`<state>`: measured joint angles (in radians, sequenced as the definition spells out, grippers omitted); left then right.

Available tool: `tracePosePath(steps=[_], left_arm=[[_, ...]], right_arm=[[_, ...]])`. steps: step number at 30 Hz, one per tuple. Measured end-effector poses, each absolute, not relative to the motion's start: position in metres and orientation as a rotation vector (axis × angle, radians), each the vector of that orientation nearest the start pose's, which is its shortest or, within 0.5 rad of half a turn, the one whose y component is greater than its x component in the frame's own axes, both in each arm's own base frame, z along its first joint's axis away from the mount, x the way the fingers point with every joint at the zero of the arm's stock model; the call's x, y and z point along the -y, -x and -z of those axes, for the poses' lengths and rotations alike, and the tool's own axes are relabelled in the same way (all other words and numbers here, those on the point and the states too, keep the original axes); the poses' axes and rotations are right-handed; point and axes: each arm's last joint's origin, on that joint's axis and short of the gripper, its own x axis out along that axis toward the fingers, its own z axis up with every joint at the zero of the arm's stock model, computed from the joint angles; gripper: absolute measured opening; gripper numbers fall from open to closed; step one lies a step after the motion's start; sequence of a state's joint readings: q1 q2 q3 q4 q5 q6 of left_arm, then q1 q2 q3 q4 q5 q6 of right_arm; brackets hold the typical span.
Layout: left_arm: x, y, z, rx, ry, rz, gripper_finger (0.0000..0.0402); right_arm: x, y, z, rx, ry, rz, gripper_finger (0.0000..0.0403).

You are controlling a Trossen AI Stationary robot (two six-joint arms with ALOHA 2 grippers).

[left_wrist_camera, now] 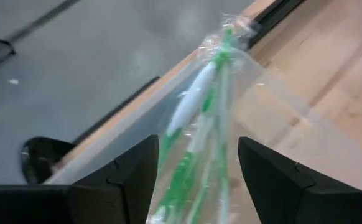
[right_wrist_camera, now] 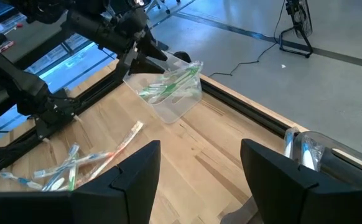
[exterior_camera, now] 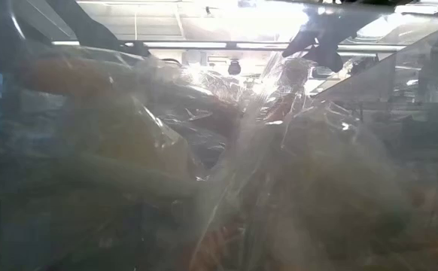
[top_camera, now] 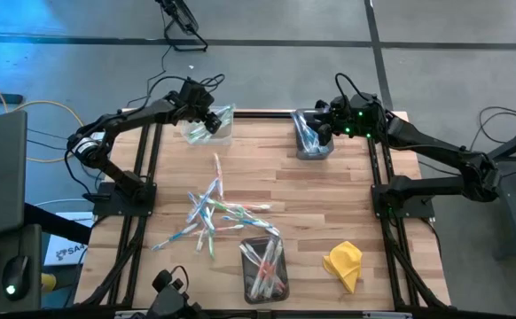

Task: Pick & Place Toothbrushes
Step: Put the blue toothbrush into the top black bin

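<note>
A loose pile of wrapped toothbrushes [top_camera: 215,213] lies mid-table, and it also shows in the right wrist view [right_wrist_camera: 75,163]. My left gripper [top_camera: 207,120] is open over a clear bin [top_camera: 212,126] at the far left. The bin holds green toothbrushes [left_wrist_camera: 196,106], which stand between the spread fingers, one poking up past the rim. I see no finger touching them. My right gripper [top_camera: 323,128] hangs open at a dark grey bin [top_camera: 311,137] at the far right. That bin holds blue toothbrushes [right_wrist_camera: 300,148].
A second dark grey bin [top_camera: 264,268] with pink-red toothbrushes sits at the near edge. A crumpled yellow cloth [top_camera: 344,264] lies to its right. Bare wood lies between the pile and the far bins. Clear plastic [exterior_camera: 226,165] close to the lens fills the low view.
</note>
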<state>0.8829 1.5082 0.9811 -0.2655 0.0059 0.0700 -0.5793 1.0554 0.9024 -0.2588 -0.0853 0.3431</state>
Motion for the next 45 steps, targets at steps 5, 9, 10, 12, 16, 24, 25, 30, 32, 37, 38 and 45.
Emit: tracePosePath(steps=[5,9,10,12,16,24,25,30,32,37,38,45], left_arm=[[-0.24,-0.201,-0.229,-0.717,0.407,-0.741,0.0216],[-0.239,-0.202,-0.23,-0.683,0.483,-0.725,0.0216],[-0.239,-0.202,-0.23,-0.679,0.494,-0.729,0.0216],[-0.239,-0.202,-0.23,-0.675,0.507,-0.734,0.0216],[-0.239,-0.202,-0.23,-0.673,0.507,-0.734,0.0216],[-0.239,-0.202,-0.23,-0.674,0.505,-0.734,0.0216],[-0.239,-0.202,-0.23,-0.674,0.505,-0.734,0.0216],[-0.241,-0.204,-0.232,-0.644,0.491,-0.737,0.0216],[-0.242,-0.204,-0.233,-0.63,0.496,-0.741,0.0216],[-0.241,-0.203,-0.236,-0.612,0.509,-0.744,0.0216],[-0.239,-0.202,-0.24,-0.605,0.51,-0.732,0.0216],[-0.217,-0.189,-0.276,-0.518,0.453,-0.603,0.0216]], right_arm=[[0.124,-0.194,-0.317,-0.307,-0.468,0.552,0.0215],[0.124,-0.193,-0.316,-0.306,-0.466,0.56,0.0215],[0.124,-0.193,-0.316,-0.306,-0.466,0.56,0.0215],[0.124,-0.193,-0.317,-0.306,-0.466,0.56,0.0215],[0.124,-0.193,-0.317,-0.306,-0.466,0.559,0.0215],[0.124,-0.193,-0.317,-0.306,-0.467,0.557,0.0215],[0.124,-0.193,-0.317,-0.306,-0.467,0.557,0.0215],[0.124,-0.193,-0.317,-0.306,-0.467,0.557,0.0215],[0.124,-0.193,-0.316,-0.306,-0.467,0.557,0.0215],[0.124,-0.193,-0.316,-0.306,-0.467,0.557,0.0215],[0.124,-0.193,-0.317,-0.306,-0.467,0.557,0.0215],[0.124,-0.193,-0.317,-0.306,-0.467,0.557,0.0215]])
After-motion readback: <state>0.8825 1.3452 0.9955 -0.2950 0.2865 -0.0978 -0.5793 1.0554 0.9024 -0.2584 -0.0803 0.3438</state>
